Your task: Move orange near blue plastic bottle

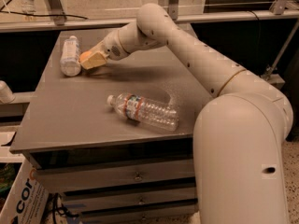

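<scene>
The blue plastic bottle lies on its side at the far left of the grey table top, with a pale body and a white cap at the far end. My gripper is just to its right, low over the table. Its tan fingers are shut on the orange, which shows as a small orange patch between them, nearly touching the bottle's side. Most of the orange is hidden by the fingers.
A longer clear ribbed bottle with a red-and-blue label lies on its side near the table's front middle. My arm reaches across the right half of the table. A cardboard box stands on the floor at lower left.
</scene>
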Controlling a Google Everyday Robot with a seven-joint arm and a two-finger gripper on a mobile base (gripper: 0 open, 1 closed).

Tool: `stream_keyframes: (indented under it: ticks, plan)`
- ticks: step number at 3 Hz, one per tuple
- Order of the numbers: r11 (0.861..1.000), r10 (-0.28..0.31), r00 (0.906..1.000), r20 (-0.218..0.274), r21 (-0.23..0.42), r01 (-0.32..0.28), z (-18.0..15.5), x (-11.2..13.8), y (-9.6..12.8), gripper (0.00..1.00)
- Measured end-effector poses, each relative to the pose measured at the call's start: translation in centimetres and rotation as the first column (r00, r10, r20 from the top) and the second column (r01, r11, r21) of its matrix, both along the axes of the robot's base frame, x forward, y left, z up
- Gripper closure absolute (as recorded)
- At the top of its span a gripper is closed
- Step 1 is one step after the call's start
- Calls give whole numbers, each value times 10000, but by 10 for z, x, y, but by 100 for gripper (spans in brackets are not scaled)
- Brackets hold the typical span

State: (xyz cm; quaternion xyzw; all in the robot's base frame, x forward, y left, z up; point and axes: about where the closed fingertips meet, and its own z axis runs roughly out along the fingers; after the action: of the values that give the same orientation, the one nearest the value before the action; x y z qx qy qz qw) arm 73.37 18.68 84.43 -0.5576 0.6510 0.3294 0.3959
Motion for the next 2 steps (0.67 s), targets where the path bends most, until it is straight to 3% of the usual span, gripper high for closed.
stream_keyframes:
  ticks: [1, 2]
  plan:
    - [9996, 93, 9999, -110, -249, -96, -10, -2, 4, 100]
    - [9992, 74, 9997, -231, -389, -83, -16, -2, 5, 83]
